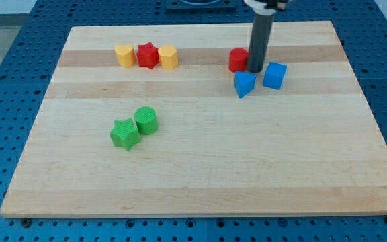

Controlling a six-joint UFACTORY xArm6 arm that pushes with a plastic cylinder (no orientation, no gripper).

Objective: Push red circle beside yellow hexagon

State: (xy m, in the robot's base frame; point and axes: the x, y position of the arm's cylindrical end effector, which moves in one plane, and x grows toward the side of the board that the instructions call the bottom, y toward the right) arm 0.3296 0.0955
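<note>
My rod stands upright in the upper right of the frame, with no pincer to open or close; my tip (256,70) touches the red circle (238,60) on its right; the yellow hexagon (168,56) lies well apart, upper left, beside a red star (147,55).

No text, label, brand, number or sign can be read anywhere: the pale wooden tabletop (207,168) carries bare grain only, and the coloured blocks and dark rod show plain, unmarked surfaces.
</note>
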